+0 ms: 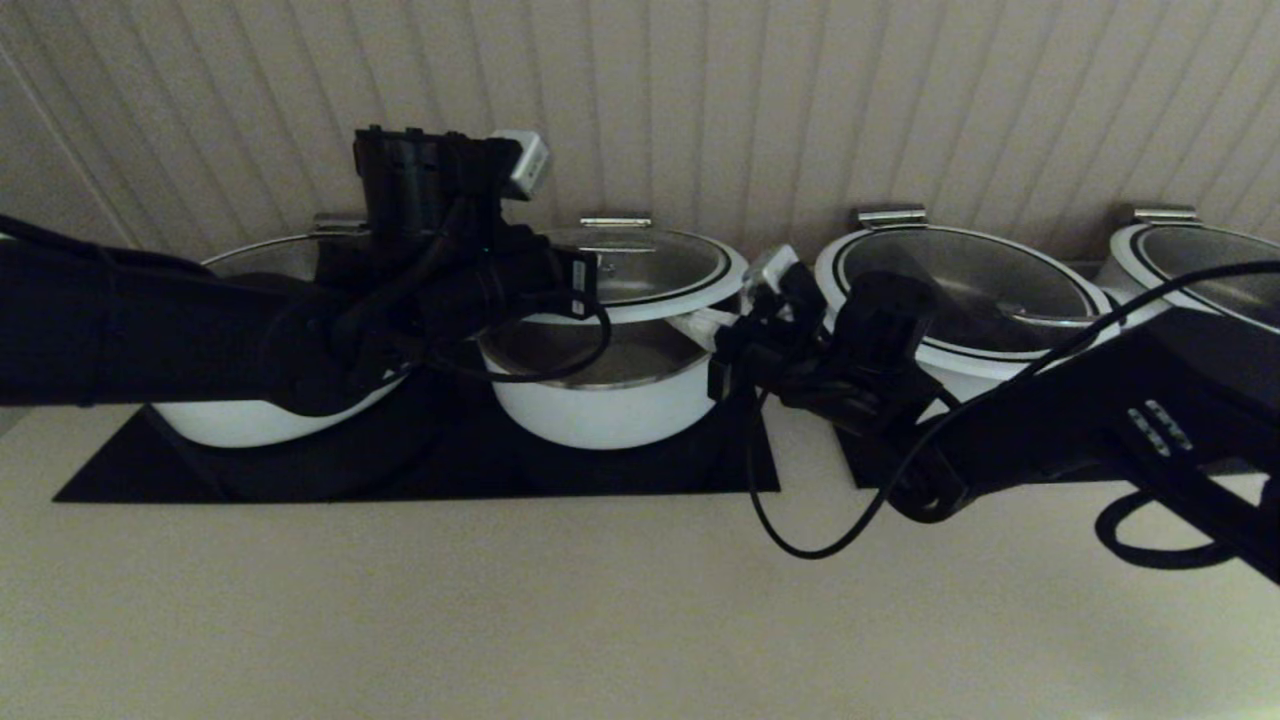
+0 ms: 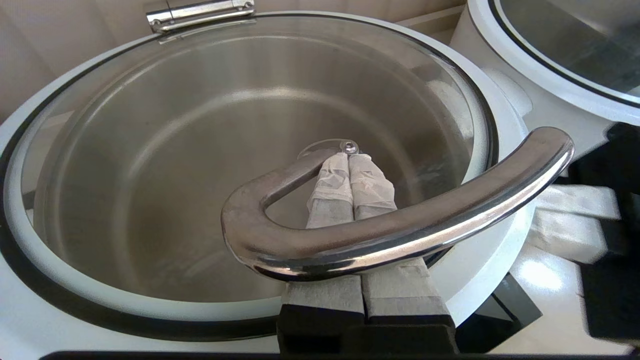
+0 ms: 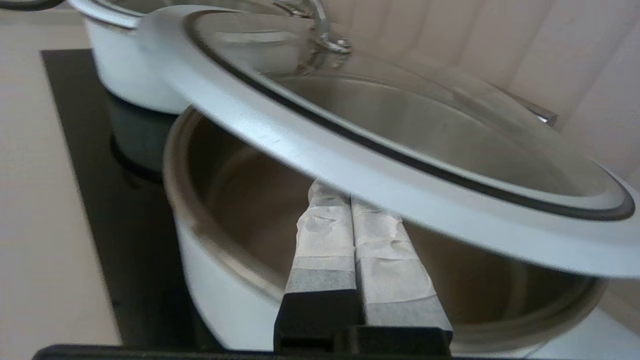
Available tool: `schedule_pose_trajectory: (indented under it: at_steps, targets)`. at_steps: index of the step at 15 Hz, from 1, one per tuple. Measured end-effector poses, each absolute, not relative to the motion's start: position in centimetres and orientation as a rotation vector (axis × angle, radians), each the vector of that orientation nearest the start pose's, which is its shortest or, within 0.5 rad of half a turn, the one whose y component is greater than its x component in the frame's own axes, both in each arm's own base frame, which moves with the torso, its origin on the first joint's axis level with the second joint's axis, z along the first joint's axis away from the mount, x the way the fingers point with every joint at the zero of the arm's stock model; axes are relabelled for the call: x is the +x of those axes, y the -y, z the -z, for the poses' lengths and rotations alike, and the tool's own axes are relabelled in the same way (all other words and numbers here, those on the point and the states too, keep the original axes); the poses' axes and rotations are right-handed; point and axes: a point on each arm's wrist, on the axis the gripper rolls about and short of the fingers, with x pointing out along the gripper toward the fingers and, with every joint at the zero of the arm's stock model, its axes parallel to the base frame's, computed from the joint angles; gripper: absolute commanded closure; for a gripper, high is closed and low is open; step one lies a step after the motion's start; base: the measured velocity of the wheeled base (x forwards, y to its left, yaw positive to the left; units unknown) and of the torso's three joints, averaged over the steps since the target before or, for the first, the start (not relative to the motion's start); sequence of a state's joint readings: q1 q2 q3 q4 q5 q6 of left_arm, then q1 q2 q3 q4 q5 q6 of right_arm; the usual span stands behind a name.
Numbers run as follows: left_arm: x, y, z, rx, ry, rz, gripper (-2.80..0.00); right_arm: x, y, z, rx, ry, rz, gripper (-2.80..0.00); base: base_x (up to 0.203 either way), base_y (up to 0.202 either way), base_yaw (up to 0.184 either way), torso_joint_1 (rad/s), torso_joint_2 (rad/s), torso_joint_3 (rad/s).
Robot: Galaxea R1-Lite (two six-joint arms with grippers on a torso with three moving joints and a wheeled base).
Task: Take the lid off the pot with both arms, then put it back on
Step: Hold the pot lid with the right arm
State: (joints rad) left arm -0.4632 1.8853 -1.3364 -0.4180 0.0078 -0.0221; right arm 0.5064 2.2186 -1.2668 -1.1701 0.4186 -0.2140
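Note:
The lid [image 1: 650, 270] is held tilted above the pot [image 1: 600, 410], with its near edge higher and a gap open at the front. My left gripper [image 2: 350, 159] is shut, its taped fingers [image 2: 372, 187] passed under the lid's arched steel handle [image 2: 400, 235], which rests on them. My right gripper [image 3: 345, 192] is shut, its fingertips pushed under the lid's white rim [image 3: 400, 200] above the pot's open steel inside [image 3: 235, 200]. In the head view the left arm [image 1: 430, 290] comes in from the left, and the right arm [image 1: 860, 350] from the right.
Wider white pots with glass lids stand to the left [image 1: 250, 420], the right [image 1: 960, 280] and the far right [image 1: 1200, 270]. All sit on black cooktop panels [image 1: 600, 470] against a ribbed wall [image 1: 800, 100]. Pale counter [image 1: 600, 600] runs along the front.

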Motion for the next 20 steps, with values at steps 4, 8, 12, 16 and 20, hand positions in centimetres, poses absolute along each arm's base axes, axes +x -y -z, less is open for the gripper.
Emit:
schedule_pose_trajectory:
  at_steps: [4, 8, 12, 16, 20]
  targets:
    - [34.3, 17.1, -24.4, 0.009, -0.136, 0.454, 0.00, 39.6, -22.3, -16.2, -0.189, 0.334, -0.870, 0.00, 0.000, 0.000, 0.000, 0.000, 0.00, 0.000]
    - [34.4, 17.1, -24.3, 0.010, -0.137, 0.452, 0.00, 41.3, -22.0, -17.1, -0.190, 0.358, -0.832, 0.00, 0.000, 0.000, 0.000, 0.000, 0.00, 0.000]
    - [34.1, 16.7, -23.4, 0.027, -0.165, 0.444, 0.00, 42.0, -21.7, -17.8, -0.193, 0.373, -0.817, 0.00, 0.000, 0.000, 0.000, 0.000, 0.00, 0.000]
    - [33.8, 16.0, -23.0, 0.030, -0.184, 0.435, 0.00, 42.2, -21.4, -17.9, -0.194, 0.380, -0.810, 0.00, 0.000, 0.000, 0.000, 0.000, 0.00, 0.000]
    - [33.5, 15.5, -23.5, 0.031, -0.178, 0.425, 0.00, 42.2, -21.4, -18.0, -0.195, 0.386, -0.807, 0.00, 0.000, 0.000, 0.000, 0.000, 0.00, 0.000]
